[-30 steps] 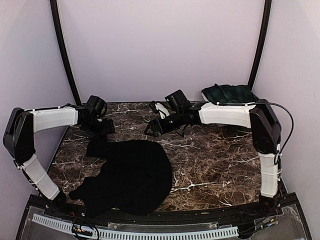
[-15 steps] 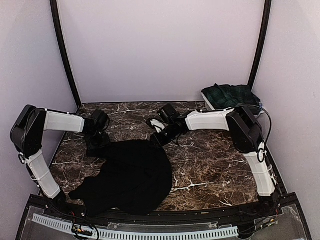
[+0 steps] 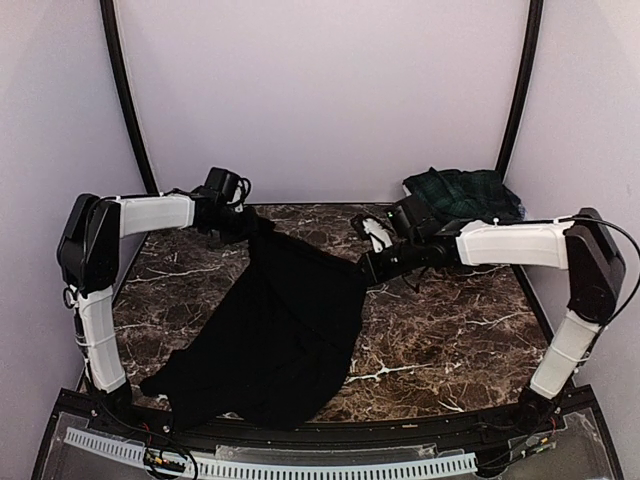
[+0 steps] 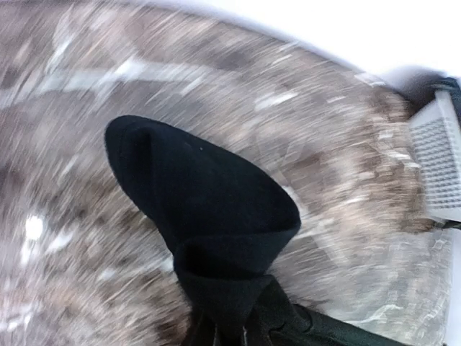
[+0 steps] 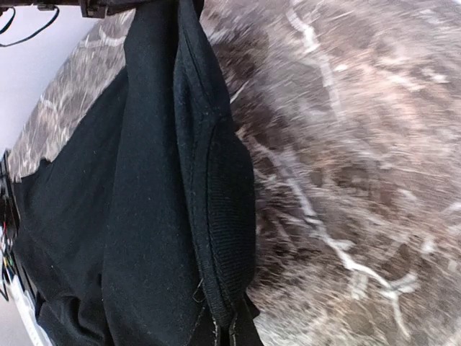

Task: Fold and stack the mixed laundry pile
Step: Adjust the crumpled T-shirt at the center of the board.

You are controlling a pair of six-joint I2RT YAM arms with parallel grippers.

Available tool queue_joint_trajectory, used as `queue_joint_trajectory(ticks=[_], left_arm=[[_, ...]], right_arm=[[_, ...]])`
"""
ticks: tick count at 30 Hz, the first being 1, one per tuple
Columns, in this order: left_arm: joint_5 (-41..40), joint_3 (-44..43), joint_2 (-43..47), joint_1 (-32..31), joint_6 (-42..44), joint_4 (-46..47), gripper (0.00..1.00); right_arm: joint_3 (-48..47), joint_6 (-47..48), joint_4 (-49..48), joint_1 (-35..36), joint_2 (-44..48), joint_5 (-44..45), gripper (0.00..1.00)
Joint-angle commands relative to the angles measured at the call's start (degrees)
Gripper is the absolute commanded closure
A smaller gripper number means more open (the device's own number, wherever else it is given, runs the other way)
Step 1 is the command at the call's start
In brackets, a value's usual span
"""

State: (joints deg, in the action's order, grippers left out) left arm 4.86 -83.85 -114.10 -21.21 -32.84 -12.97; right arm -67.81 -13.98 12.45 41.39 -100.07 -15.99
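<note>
Both tools had just clamped onto the black cloth [image 3: 285,320], the left tool [image 3: 250,224] pinching its far left corner and the right tool [image 3: 366,268] its far right edge. That edge was up off the worktop [image 3: 450,330] and stretched between them, with the near end slumped at the front. A second earlier both hung apart over a flat heap, so I figured the spread-out for folding had started; the green skirt [image 3: 460,188] sat untouched far right.
</note>
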Motion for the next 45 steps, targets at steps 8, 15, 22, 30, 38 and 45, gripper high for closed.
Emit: queue_joint_trajectory(ticks=[8, 15, 22, 30, 38, 45], left_arm=[[4.7, -32.3, -8.2, 1.8, 7.8, -16.6, 0.23], [-1.9, 16.3, 19.2, 0.7, 1.1, -4.6, 0.01], [-10.8, 31.4, 29.0, -1.6, -4.9, -13.1, 0.07], [-12.6, 34.8, 26.8, -4.5, -6.6, -15.4, 0.16], [-8.5, 28.9, 14.3, -6.6, -3.2, -12.1, 0.38], [-9.8, 12.4, 3.2, -6.1, 3.5, -13.6, 0.96]], right_arm=[[4.9, -6.0, -2.1, -7.2, 2.3, 10.1, 1.0], [12.3, -5.5, -4.4, -9.6, 4.2, 10.1, 1.0], [15.0, -5.4, -1.4, -10.0, 7.5, 11.5, 1.0], [23.2, -8.5, 0.4, -9.6, 16.7, 6.8, 1.0], [26.8, -15.0, 4.7, -4.0, 22.0, 5.9, 1.0], [31.6, -22.6, 7.7, 3.4, 28.1, 7.7, 1.0]])
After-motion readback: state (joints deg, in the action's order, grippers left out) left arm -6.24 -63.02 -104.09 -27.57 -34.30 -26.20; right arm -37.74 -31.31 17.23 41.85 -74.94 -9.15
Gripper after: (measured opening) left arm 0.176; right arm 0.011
